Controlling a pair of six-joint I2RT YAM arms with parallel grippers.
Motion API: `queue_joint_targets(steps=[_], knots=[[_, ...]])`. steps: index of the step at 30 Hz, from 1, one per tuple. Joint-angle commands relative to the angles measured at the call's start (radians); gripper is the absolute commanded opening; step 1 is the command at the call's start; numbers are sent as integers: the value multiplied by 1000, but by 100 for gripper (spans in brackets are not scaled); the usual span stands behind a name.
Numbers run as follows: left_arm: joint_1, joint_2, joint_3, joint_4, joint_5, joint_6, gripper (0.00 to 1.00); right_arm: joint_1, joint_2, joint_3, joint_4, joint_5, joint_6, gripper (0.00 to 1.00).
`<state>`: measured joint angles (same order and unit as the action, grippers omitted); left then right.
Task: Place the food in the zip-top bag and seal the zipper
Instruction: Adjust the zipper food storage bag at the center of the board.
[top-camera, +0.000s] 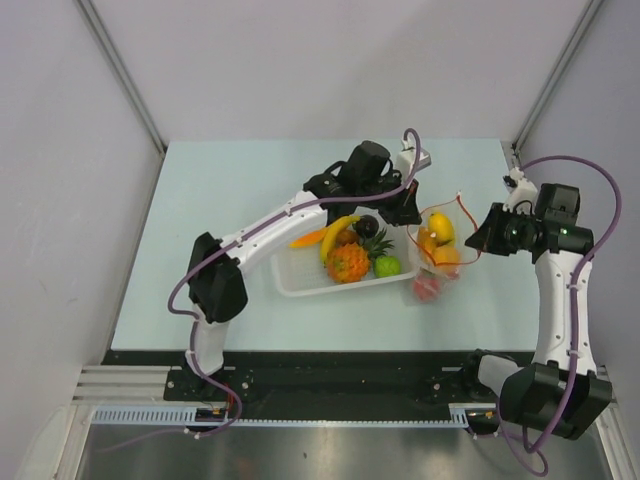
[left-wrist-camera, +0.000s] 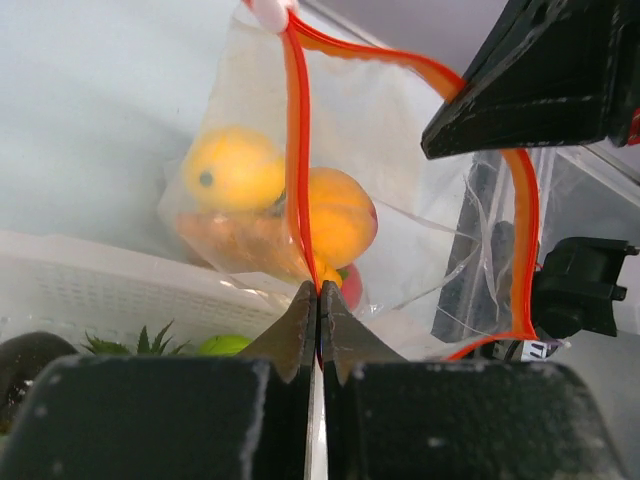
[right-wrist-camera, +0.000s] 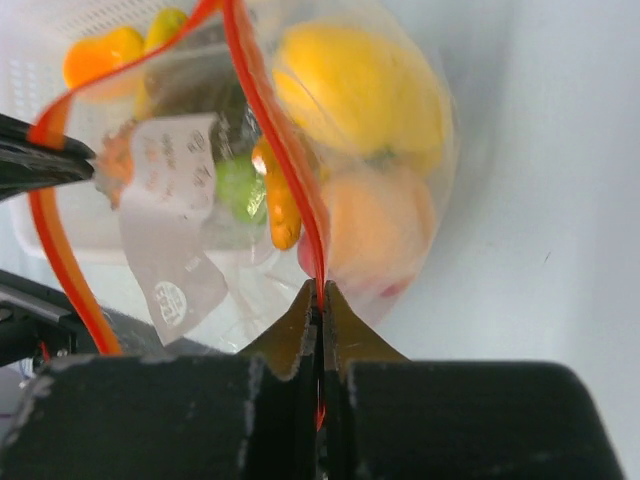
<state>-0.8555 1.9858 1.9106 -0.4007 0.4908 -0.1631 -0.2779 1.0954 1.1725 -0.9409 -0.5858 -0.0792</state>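
Observation:
The clear zip-top bag (top-camera: 441, 247) hangs between my two grippers with its mouth held apart, the red-orange zipper (left-wrist-camera: 297, 120) running in an open loop. Inside the bag lie a yellow fruit (left-wrist-camera: 232, 168) and an orange fruit (left-wrist-camera: 340, 215); a red one (top-camera: 428, 288) shows at its bottom. My left gripper (left-wrist-camera: 318, 292) is shut on the strip at the bag's left side (top-camera: 410, 212). On the opposite side my right gripper (right-wrist-camera: 320, 296) pinches the zipper (right-wrist-camera: 270, 130), to the right of the bag (top-camera: 476, 243). More food stays in the basket: banana (top-camera: 336, 232), pineapple (top-camera: 350, 262), green fruit (top-camera: 387, 266).
The white perforated basket (top-camera: 300, 280) sits just left of the bag, under my left arm. A dark purple fruit (top-camera: 367, 227) and an orange piece (top-camera: 306, 239) also lie in it. Grey walls close in the pale table (top-camera: 220, 220) on three sides.

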Motion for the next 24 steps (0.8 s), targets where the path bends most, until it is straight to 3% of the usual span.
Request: queue_joint_targets(steps=[1,5,8,12,17,22,24], knots=[[27,38,82,-110,44,20,2,9,20,-18,28,8,-1,0],[23,-73,18,46,69,39,6,-7,20,117,7,-60,7,0],[23,-90,21,77,72,40,8,-38,-2,182,2,-121,24,0],[23,-71,2,57,43,33,9,-29,-43,97,28,-91,25,0],[24,37,79,-104,8,25,10,34,1,-25,14,15,16,0],[24,2,68,-83,38,51,11,29,1,-8,13,3,1,0],[30,-28,56,-50,40,59,20,26,-3,22,14,1,1,0]])
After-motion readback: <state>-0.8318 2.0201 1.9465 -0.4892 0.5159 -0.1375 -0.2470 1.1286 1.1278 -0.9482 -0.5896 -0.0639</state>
